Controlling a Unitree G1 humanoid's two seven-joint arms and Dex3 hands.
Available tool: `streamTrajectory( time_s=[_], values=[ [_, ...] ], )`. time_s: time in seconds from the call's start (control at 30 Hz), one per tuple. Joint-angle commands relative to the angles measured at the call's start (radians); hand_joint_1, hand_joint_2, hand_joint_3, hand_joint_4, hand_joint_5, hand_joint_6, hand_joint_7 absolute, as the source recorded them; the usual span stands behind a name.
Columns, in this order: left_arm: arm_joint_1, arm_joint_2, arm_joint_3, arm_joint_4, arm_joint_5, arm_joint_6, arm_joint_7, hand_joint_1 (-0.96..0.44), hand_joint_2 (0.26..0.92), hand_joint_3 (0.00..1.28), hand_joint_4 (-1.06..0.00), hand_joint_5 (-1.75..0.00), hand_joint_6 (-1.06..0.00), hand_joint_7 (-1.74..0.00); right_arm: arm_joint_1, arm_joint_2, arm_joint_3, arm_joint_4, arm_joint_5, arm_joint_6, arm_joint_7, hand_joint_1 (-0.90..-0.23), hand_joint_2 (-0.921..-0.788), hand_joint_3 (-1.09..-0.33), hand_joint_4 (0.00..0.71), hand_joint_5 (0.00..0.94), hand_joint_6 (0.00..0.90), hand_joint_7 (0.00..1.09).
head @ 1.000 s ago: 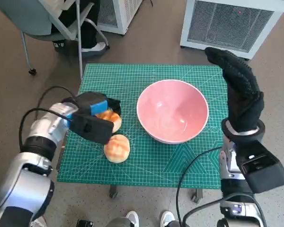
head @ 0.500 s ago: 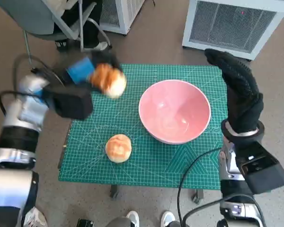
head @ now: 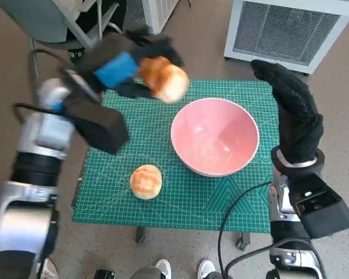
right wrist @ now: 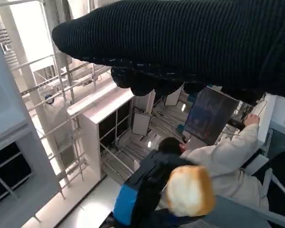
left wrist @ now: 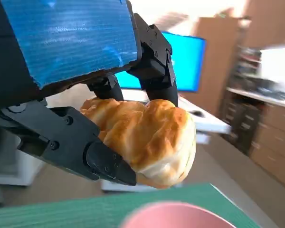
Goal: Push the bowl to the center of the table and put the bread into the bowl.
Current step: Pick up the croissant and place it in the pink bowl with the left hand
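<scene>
Item: my left hand (head: 125, 64) grips one bread roll (head: 164, 79) aloft, beside the far-left rim of the pink bowl (head: 214, 137), second roll (head: 145, 181) on the mat, right hand (head: 294, 113) raised, fingers straight, empty.

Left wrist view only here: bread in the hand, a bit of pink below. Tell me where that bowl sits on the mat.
Observer: The pink bowl stands right of the green mat's middle; the held bread is above the mat, off the bowl's far left rim.
Operator: Report the other hand.
Observer: The right hand is raised by the mat's right edge, holding nothing.
Operator: List any bread left.
Observer: A second bread roll lies on the mat, near left of the bowl.
</scene>
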Motion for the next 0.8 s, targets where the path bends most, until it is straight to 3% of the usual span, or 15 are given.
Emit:
streamTrajectory(
  time_s=[0.03,0.43,0.57,0.6,0.67,0.73,0.8],
  values=[
    [-0.055,-0.048,-0.047,0.060,0.022,-0.040,-0.024,0.00,0.921,0.08,-0.63,-1.16,-0.67,-1.19,0.021,0.006,0.004,-0.003,-0.014,0.009,-0.013,-0.494,-0.921,-0.685,0.383,0.013,0.002,0.76],
    [-0.124,-0.182,-0.153,0.332,0.112,-0.072,0.002,0.00,0.921,0.12,-0.55,-1.26,-0.66,-1.19,0.050,-0.011,-0.001,-0.038,-0.022,0.019,-0.024,-0.496,-0.921,-0.686,0.381,0.011,0.000,0.76],
    [-0.132,-0.207,-0.170,0.396,0.122,-0.051,-0.011,0.00,0.921,0.18,-0.48,-1.34,-0.58,-1.25,0.062,-0.021,-0.007,-0.050,-0.018,0.023,-0.024,-0.496,-0.921,-0.685,0.382,0.011,-0.001,0.76],
    [-0.134,-0.210,-0.176,0.408,0.127,-0.044,-0.016,0.01,0.906,0.20,-0.41,-1.20,-0.50,-1.17,0.064,-0.023,-0.009,-0.052,-0.016,0.024,-0.023,-0.497,-0.921,-0.684,0.382,0.011,-0.001,0.76],
    [-0.135,-0.216,-0.189,0.425,0.138,-0.027,-0.033,0.00,0.894,0.13,-0.38,-0.55,-0.44,-0.64,0.067,-0.028,-0.012,-0.055,-0.012,0.025,-0.021,-0.499,-0.921,-0.682,0.382,0.011,0.000,0.76],
    [-0.134,-0.216,-0.197,0.427,0.146,-0.017,-0.046,-0.01,0.888,0.07,-0.35,-0.28,-0.42,-0.37,0.070,-0.031,-0.014,-0.059,-0.012,0.026,-0.020,-0.500,-0.921,-0.680,0.382,0.011,0.001,0.76],
    [-0.129,-0.208,-0.202,0.413,0.149,-0.004,-0.062,-0.03,0.879,0.04,-0.32,-0.14,-0.40,-0.22,0.072,-0.034,-0.016,-0.063,-0.014,0.028,-0.021,-0.502,-0.921,-0.679,0.382,0.011,0.002,0.76]
  ],
)
